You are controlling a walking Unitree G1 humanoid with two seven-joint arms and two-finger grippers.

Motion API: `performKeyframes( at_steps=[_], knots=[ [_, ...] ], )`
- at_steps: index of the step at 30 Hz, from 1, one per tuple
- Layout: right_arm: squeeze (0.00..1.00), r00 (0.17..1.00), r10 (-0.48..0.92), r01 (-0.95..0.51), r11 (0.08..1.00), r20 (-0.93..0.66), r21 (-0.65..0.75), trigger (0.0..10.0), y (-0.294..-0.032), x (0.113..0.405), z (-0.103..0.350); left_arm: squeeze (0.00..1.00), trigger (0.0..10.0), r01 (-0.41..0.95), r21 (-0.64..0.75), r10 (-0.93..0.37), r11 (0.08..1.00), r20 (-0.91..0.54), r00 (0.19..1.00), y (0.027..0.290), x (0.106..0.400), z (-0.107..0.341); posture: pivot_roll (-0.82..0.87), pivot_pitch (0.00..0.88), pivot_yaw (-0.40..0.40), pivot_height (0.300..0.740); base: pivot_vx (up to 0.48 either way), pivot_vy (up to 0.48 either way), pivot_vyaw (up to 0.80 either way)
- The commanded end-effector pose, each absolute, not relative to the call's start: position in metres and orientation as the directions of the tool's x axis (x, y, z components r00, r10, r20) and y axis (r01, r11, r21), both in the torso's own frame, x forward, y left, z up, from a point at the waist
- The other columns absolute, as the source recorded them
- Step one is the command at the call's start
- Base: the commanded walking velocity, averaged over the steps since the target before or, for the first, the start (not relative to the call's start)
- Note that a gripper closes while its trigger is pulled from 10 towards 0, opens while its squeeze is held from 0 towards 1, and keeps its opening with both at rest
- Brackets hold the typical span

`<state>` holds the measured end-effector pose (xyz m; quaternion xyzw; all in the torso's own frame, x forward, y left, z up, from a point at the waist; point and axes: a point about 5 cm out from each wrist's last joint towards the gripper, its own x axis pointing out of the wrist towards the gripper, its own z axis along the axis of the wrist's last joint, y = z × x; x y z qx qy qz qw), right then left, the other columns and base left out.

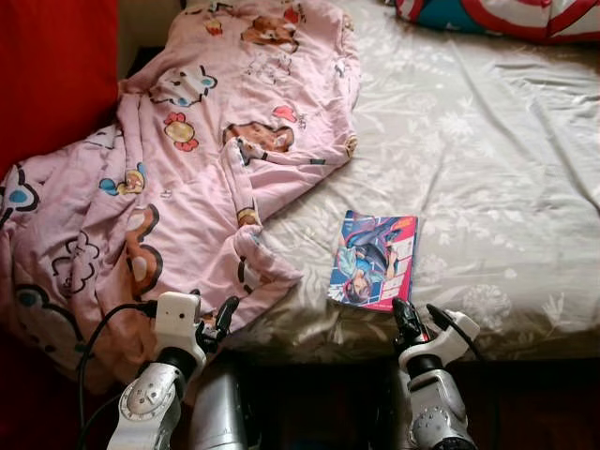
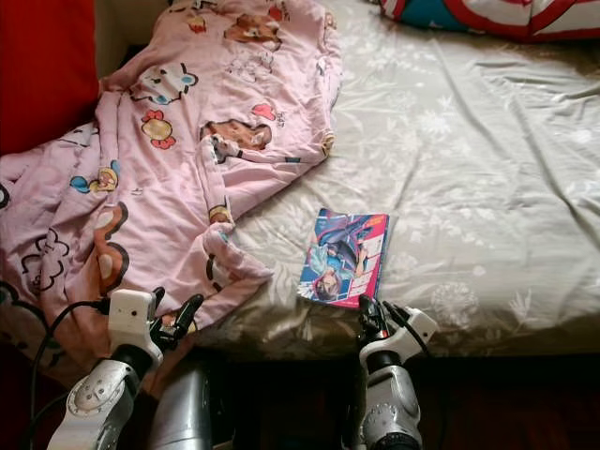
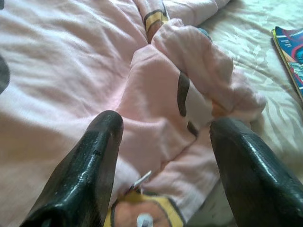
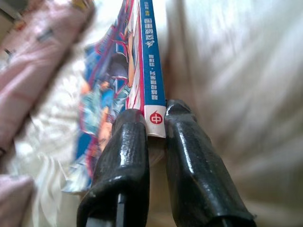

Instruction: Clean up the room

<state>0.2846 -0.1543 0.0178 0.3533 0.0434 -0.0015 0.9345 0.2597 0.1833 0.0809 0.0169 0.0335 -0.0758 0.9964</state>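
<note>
On the bed (image 1: pixel 487 169), one pink blanket (image 1: pixel 187 169) printed with cartoon animals lies crumpled ahead of the left pincer (image 3: pixel 163 142), whose two fingers (image 3: pixel 90 161) are spread apart just over its folds. Near the front edge of the mattress, to the right of that pincer, lies one book (image 1: pixel 375 260) with a bright illustrated cover. The right pincer (image 4: pixel 154 137) is pinching the near end of the book's blue spine, a finger pressed to each side. The spine carries white characters too blurred to read, with one red round mark at the gripped end. Far beyond the right pincer lies one red, white and blue pillow (image 1: pixel 497 17).
</note>
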Motion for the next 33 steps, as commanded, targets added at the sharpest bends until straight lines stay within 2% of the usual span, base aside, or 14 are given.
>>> performKeyframes(
  at_steps=[1,4,5,6,7,11,14,17,21,28,33],
  knots=[
    [0.00,1.000,0.018,-0.006,0.785,-0.014,0.620,0.0,-0.158,0.288,0.032,0.00,10.0,0.131,0.030,-0.128,0.991,-0.085,0.988,0.187,0.258,0.075,0.02,0.098,-0.020,0.562,0.000,0.000,0.00],
    [0.00,0.998,0.049,-0.060,0.829,0.035,0.556,0.0,-0.158,0.292,0.044,0.00,10.0,0.122,0.028,-0.119,0.992,-0.080,0.990,0.187,0.261,0.074,0.02,0.087,-0.028,0.562,0.000,0.000,0.00],
    [0.00,0.991,0.109,-0.130,0.877,0.071,0.462,4.0,-0.155,0.295,0.056,0.00,10.0,0.110,0.025,-0.108,0.994,-0.076,0.991,0.187,0.263,0.073,0.01,0.078,-0.036,0.562,0.000,0.000,0.00],
    [0.00,0.991,0.109,-0.130,0.877,0.071,0.462,4.0,-0.155,0.295,0.056,0.00,10.0,0.110,0.025,-0.108,0.994,-0.076,0.991,0.187,0.263,0.073,0.01,0.078,-0.036,0.562,0.000,0.000,0.00],
    [0.00,0.988,0.138,-0.157,0.892,0.075,0.423,10.0,-0.152,0.296,0.060,0.00,10.0,0.106,0.023,-0.104,0.994,-0.075,0.992,0.188,0.264,0.072,0.00,0.076,-0.039,0.562,0.000,0.000,0.00],
    [0.00,0.972,0.210,-0.231,0.931,0.101,0.281,10.0,-0.148,0.297,0.075,0.00,10.0,0.089,0.016,-0.088,0.996,-0.078,0.993,0.189,0.266,0.069,-0.01,0.071,-0.045,0.562,0.000,0.000,0.00],
    [0.00,0.980,0.183,-0.195,0.959,0.079,0.207,10.0,-0.153,0.297,0.079,0.00,10.0,0.083,0.014,-0.081,0.996,-0.077,0.994,0.190,0.265,0.067,-0.02,0.065,-0.050,0.562,0.000,0.000,0.00],
    [0.00,0.979,0.188,-0.201,0.958,0.083,0.203,10.0,-0.153,0.295,0.079,0.00,10.0,0.078,0.013,-0.077,0.997,-0.081,0.994,0.190,0.265,0.065,-0.02,0.061,-0.053,0.567,0.000,0.000,0.00],
    [0.00,0.983,0.174,-0.182,0.963,0.054,0.201,10.0,-0.152,0.291,0.077,0.00,10.0,0.046,0.005,-0.046,0.999,-0.097,0.994,0.195,0.264,0.058,-0.02,0.059,-0.057,0.597,0.000,0.000,0.00],
    [0.00,0.988,0.149,-0.155,0.968,0.044,0.200,10.0,-0.148,0.290,0.080,0.00,10.0,0.025,0.016,-0.021,1.000,-0.196,0.980,0.204,0.262,0.032,-0.02,0.042,-0.055,0.652,0.000,0.000,0.00],
    [0.00,0.989,0.142,-0.147,0.970,0.036,0.192,10.0,-0.145,0.290,0.080,0.00,10.0,-0.041,-0.008,0.037,0.999,-0.277,0.960,0.215,0.260,0.014,-0.02,0.020,-0.054,0.687,0.000,0.000,0.00]
  ],
)
